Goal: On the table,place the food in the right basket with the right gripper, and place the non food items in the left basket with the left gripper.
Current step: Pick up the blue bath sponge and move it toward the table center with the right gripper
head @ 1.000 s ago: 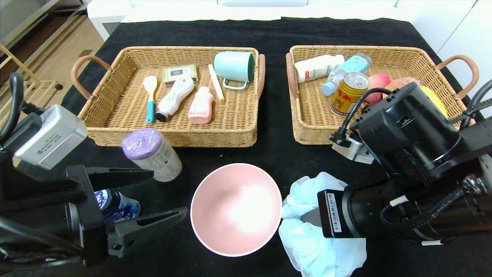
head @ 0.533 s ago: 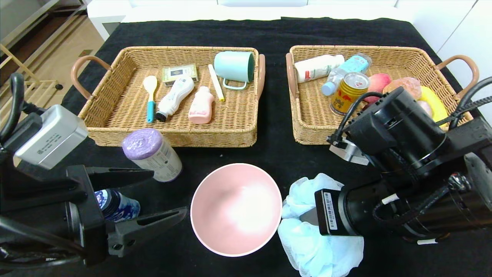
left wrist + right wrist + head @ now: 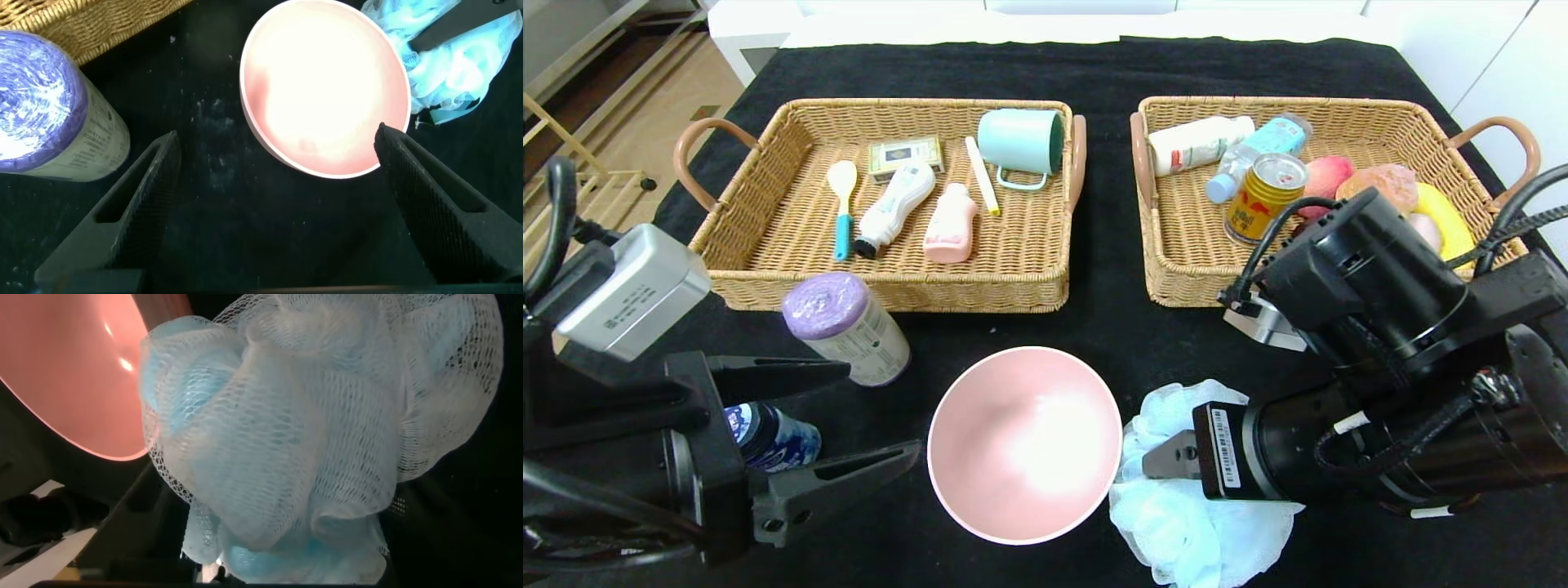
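My right gripper reaches in from the right, low at the front, open around the light blue bath pouf, which rests on the black table. One grey finger lies bare on top of it. The pouf fills the right wrist view. The pink bowl stands just left of the pouf. My left gripper hangs open at the front left with nothing in it, the bowl and the purple-capped canister ahead of it. The dark blue jar sits under the left arm.
The left basket holds a spoon, bottles, a small box and a mint cup. In the right basket are the gold-and-red can, the bun, bottles and fruit. The canister stands before the left basket.
The right arm has shifted slightly left and down, baring the bun. The pouf has sagged and spread on the table, and a grey finger now shows above it. The left arm has not moved.
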`<move>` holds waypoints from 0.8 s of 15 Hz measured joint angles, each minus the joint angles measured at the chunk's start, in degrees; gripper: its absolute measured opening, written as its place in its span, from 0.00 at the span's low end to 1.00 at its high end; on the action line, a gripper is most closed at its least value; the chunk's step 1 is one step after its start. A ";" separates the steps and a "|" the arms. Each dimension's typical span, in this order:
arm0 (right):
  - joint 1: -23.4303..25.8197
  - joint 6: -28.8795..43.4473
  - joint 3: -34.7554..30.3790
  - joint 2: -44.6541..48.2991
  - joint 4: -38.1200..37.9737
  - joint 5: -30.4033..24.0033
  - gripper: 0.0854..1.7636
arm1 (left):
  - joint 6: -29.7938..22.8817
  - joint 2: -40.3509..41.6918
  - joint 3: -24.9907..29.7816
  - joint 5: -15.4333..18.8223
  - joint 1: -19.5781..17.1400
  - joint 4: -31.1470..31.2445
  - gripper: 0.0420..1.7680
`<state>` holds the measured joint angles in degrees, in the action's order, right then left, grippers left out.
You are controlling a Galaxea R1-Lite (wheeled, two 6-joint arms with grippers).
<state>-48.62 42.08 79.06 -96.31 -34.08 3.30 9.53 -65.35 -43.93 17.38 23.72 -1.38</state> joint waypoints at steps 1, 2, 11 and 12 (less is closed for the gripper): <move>-0.02 -0.05 -0.06 0.15 -0.04 0.02 0.79 | -0.02 0.00 0.00 0.02 0.00 0.00 0.97; -0.04 -0.07 -0.06 0.35 -0.09 0.09 0.81 | -0.02 0.00 0.00 0.00 0.00 0.00 0.97; 0.24 -1.02 1.60 3.19 -4.45 0.35 0.92 | 0.06 -0.11 0.00 0.00 0.00 0.00 0.97; 0.57 -1.34 1.79 3.83 -4.89 0.35 0.93 | 0.09 -0.16 0.00 0.00 0.00 0.00 0.97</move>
<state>-48.04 40.74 80.85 -92.48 -38.97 3.66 9.62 -65.51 -43.93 17.38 23.72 -1.38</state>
